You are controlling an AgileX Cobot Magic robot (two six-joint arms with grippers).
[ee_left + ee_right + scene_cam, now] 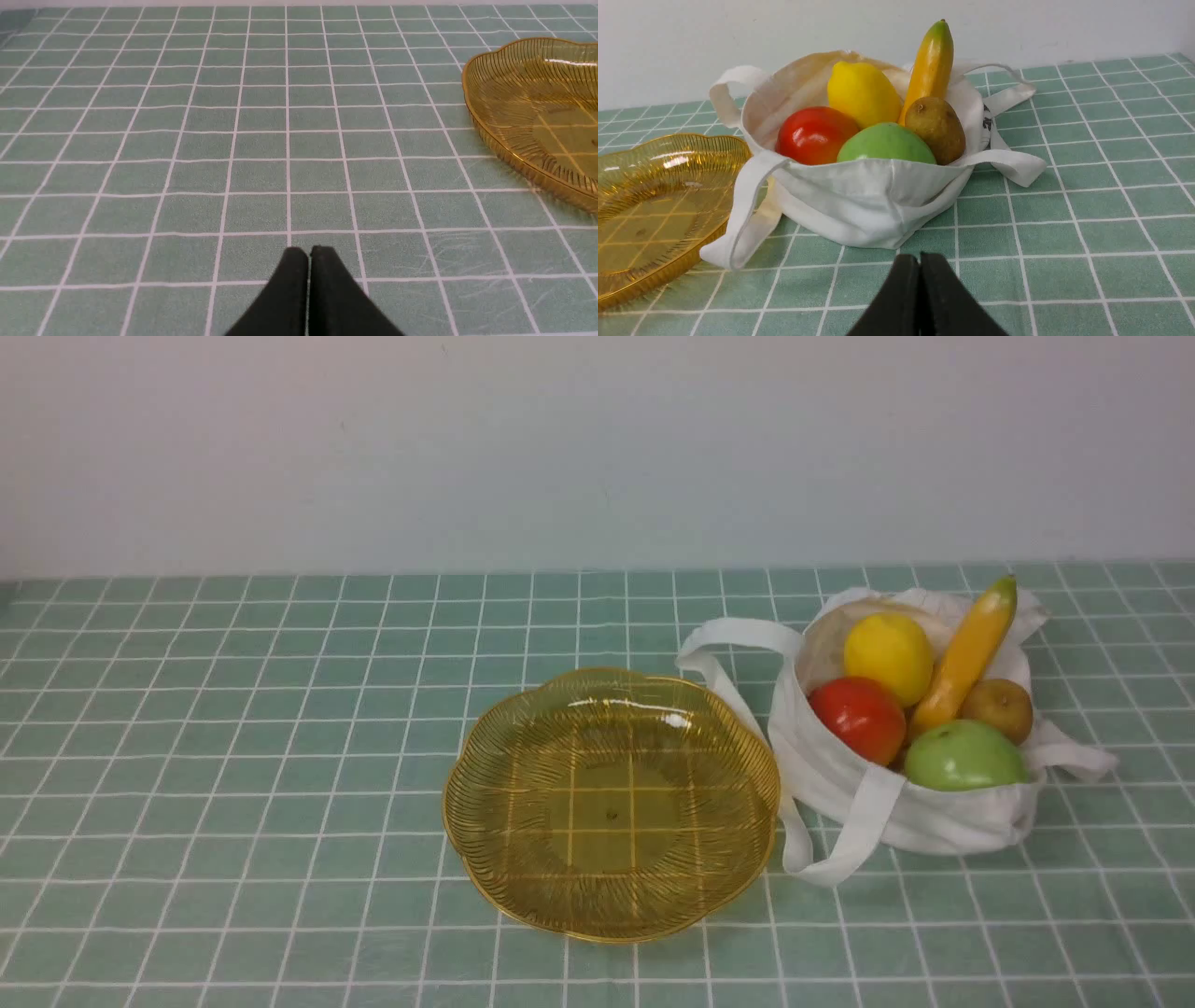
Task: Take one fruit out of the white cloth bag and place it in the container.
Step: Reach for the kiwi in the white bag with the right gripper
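The white cloth bag lies open on the right of the green checked table. In it rests the brownish kiwi-like fruit, at the bag's right side beside a banana. The amber ribbed container stands empty just left of the bag. Neither arm shows in the front view. My left gripper is shut with nothing in it, over bare cloth left of the container. My right gripper is shut and empty, a short way in front of the bag.
Also in the bag are a yellow lemon, a red apple, a green apple and an orange-yellow banana. One bag strap loops out toward the container. A pale wall closes the table's far edge.
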